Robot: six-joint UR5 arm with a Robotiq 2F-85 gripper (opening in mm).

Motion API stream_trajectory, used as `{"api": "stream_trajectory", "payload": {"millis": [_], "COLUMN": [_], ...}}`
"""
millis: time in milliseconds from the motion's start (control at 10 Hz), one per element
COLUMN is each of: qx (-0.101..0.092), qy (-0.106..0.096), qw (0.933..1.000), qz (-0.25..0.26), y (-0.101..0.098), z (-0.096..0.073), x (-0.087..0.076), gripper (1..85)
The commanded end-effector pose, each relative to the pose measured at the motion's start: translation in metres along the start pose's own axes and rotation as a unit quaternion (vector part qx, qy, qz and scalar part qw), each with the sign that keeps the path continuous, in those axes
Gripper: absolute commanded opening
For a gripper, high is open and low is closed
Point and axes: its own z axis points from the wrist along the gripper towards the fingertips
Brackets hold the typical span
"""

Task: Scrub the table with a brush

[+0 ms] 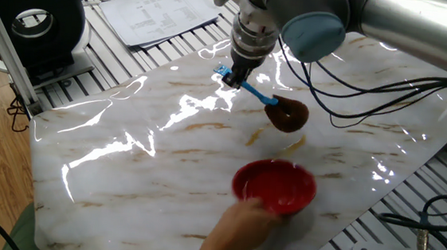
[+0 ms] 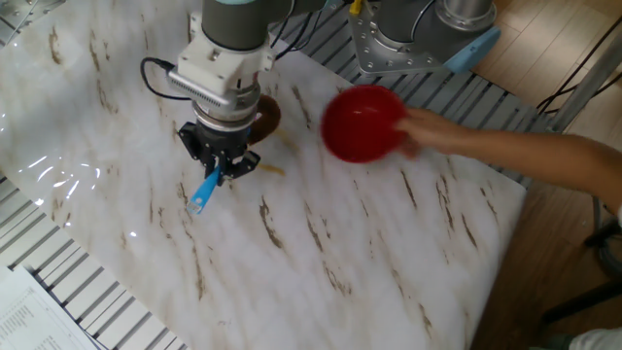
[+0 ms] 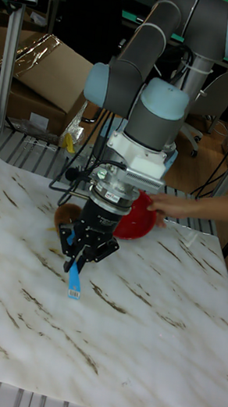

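Glossy white marble-patterned table [image 1: 123, 181] w/ brown-tan veins, sitting on a ribbed grey metal frame [image 1: 407, 227]. UR5 arm's two-finger gripper [image 1: 234, 77] points down near the far side of the table, fingers clamped on the thin bright-blue plastic handle of the small brush [image 1: 269, 105]. Grip is towards the free end of the handle; a short blue tip sticks out past the fingers in the other fixed view and the tall view. Brush's round fuzzy brown head [image 1: 288, 116] is held just above the table surface, just beside the gripper on the side toward the arm base, partly hidden behind the wrist in the other fixed view. Handle slopes down from fingers to head. Small orange-brown stain [image 2: 271, 169] on the table just beside the gripper, head not over it.

Person's hand [image 2: 428, 131] reaches in from the table edge holding a red round bowl [image 1: 274, 186] above/at the table, near the brush head but apart from it. Can't tell if the bowl touches the surface.

Bkgd: printed paper sheets [image 1: 157, 8] and a black round fan-like unit [image 1: 30, 22] on the frame beyond the table.
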Motion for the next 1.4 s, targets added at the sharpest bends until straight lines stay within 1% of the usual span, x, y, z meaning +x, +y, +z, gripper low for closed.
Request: {"api": "stream_trajectory", "payload": {"millis": [0, 100, 200, 300, 500, 800, 1000, 1300], "qx": [0.015, 0.022, 0.033, 0.035, 0.024, 0.013, 0.008, 0.008], "qy": [-0.011, -0.018, -0.022, -0.023, -0.026, -0.034, -0.036, -0.037], "qw": [0.9997, 0.9994, 0.9988, 0.9987, 0.9993, 0.9993, 0.9993, 0.9993], "qz": [-0.015, -0.022, -0.03, -0.031, -0.014, -0.003, 0.0, 0.0], "y": [-0.011, -0.016, -0.023, -0.026, -0.021, -0.019, -0.019, -0.02], "z": [-0.004, -0.005, -0.007, -0.008, -0.009, -0.008, -0.007, -0.006], "x": [-0.01, -0.013, -0.014, -0.014, -0.013, -0.014, -0.014, -0.013], "gripper": [1.0, 1.0, 1.0, 1.0, 1.0, 1.0, 1.0, 1.0]}}
